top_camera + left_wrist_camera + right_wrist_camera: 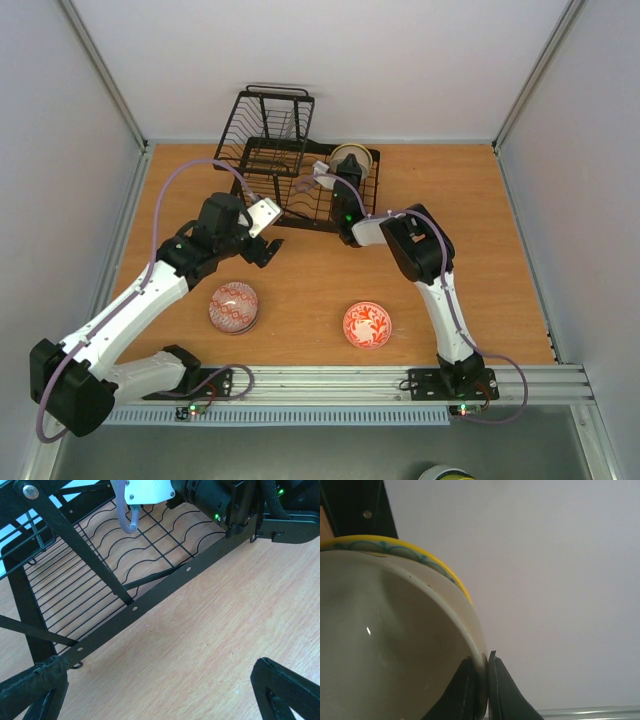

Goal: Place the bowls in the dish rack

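Right pincer (487,656) clenched on the rim of the cream bowl (395,645) at the dish rack (150,598), twelve o'clock; left pincer (266,247) released beside its front rail, nine o'clock.

The top view looks down from behind onto the whole desk (480,250), dish rack (270,160) at upper centre. The left wrist view hangs close over that same rack's front rail. The right wrist view sits tight against a cream bowl (385,645), facing the wall (560,580).

Wooden table (480,250), black dish rack (300,195) at its far edge, pink-red bowl (233,306), red-and-white bowl (367,324) nearer
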Robot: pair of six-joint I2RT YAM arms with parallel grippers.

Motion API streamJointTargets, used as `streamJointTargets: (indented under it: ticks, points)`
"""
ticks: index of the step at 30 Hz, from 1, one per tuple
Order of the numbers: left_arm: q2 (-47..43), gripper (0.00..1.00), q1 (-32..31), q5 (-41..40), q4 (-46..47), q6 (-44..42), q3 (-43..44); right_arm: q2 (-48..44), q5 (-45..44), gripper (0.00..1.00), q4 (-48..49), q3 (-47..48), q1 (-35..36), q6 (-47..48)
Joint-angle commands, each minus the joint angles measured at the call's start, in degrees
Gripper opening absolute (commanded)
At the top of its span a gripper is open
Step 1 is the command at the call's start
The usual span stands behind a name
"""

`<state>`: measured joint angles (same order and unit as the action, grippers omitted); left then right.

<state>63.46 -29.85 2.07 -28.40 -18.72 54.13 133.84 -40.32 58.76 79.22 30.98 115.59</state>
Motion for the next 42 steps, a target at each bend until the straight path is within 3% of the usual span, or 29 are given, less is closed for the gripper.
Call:
streamJointTargets:
  ticks: [1, 12, 14, 17, 19, 25, 30, 37, 40, 42]
  points:
    - [0.3, 0.99, 0.3, -0.6, 2.9, -0.6, -0.3, 1.7, 0.8, 0.01, 8.9, 2.9, -0.8, 2.3]
    - [0.2, 0.99, 0.4, -0.7, 3.0, -0.7, -0.5, 2.6, 2.2, 0.02, 9.0, 3.5, -1.5, 4.4]
    - [0.1, 0.99, 0.4, -0.6, 3.0, -0.7, -0.5, 2.0, 1.3, 0.11, 9.0, 3.5, -1.5, 3.3]
    - [0.0, 0.99, 0.4, -0.4, 3.0, -0.7, -0.6, 1.2, 0.6, 0.36, 8.7, 2.7, -1.5, 1.9]
    - [-0.2, 0.99, 0.4, -0.4, 3.0, -0.6, -0.6, 0.8, 0.3, 0.46, 8.9, 2.3, -1.5, 1.3]
    - [-0.4, 0.99, 0.6, -0.4, 3.2, -0.6, -0.6, -0.4, 0.4, 0.58, 10.7, 1.2, -1.4, 0.0]
    - [-0.6, 0.99, 0.6, 0.1, 3.3, -0.6, -0.7, -6.7, 1.1, 0.61, 11.6, -3.9, -0.1, -3.4]
    - [-1.2, 0.99, 0.6, 0.6, 3.3, -0.3, -0.7, -22.9, -4.6, 0.61, -1.9, -12.5, 2.8, -19.0]
    - [-1.2, 0.99, 0.6, 0.8, 3.4, -0.4, -0.8, -32.3, -9.4, 0.61, -16.7, -15.3, 4.3, -30.1]
    - [-1.1, 0.99, 0.6, 1.0, 3.4, -0.4, -0.7, -39.6, -7.4, 0.61, -33.5, -16.3, 5.0, -46.0]
